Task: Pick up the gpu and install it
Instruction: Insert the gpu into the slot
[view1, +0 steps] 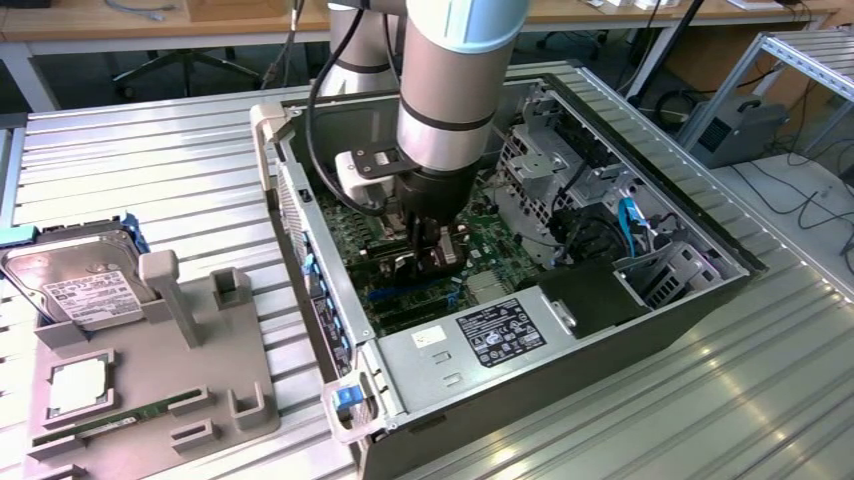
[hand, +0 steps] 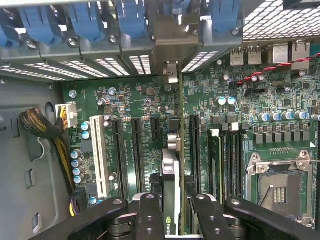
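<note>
One arm (view1: 447, 90) reaches down into your open computer case (view1: 694, 290), and its gripper (hand: 173, 206) is clamped on the graphics card (hand: 171, 172), with a finger (hand: 149, 212) against each face. From the wrist view you see the card edge-on, upright over the motherboard (hand: 125, 105), its metal bracket end towards the rear slot openings under the blue clips (hand: 85, 22). You cannot tell whether its lower edge touches a slot. At the exterior view's left, a grey holder (view1: 214, 400) beside the case carries the hard drive (view1: 83, 285), a processor chip (view1: 80, 385) and a memory stick (view1: 114, 418).
</note>
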